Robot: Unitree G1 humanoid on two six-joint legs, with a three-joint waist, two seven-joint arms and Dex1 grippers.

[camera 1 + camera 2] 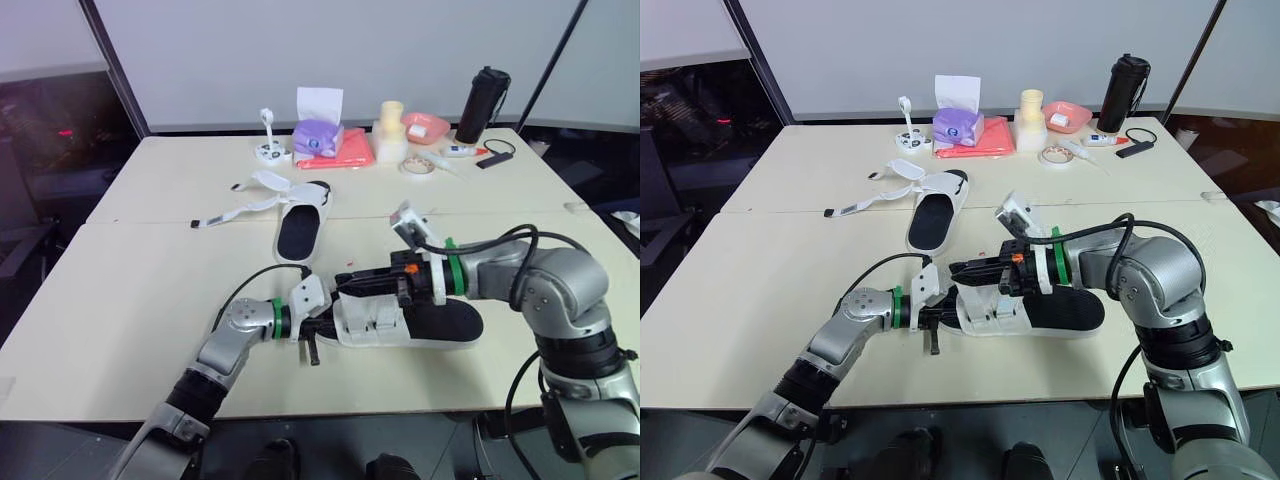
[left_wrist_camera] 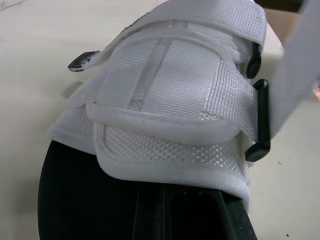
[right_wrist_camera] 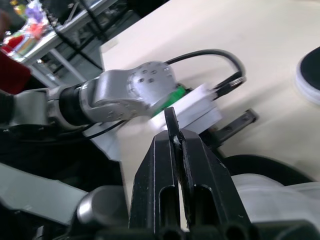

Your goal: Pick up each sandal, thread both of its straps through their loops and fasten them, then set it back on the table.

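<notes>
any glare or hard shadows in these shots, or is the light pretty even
left eye view: even light, no glare on the table, only a faint soft shadow under the near sandal. left wrist view: white straps evenly lit, black sole dark beside them, a small soft shadow on the table by the strap tip.

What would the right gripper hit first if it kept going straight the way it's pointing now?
Probably the left arm's wrist: the right gripper, shut, aims across the near sandal's white straps straight at it. Depth is unclear, so it could brush those straps first.
</notes>
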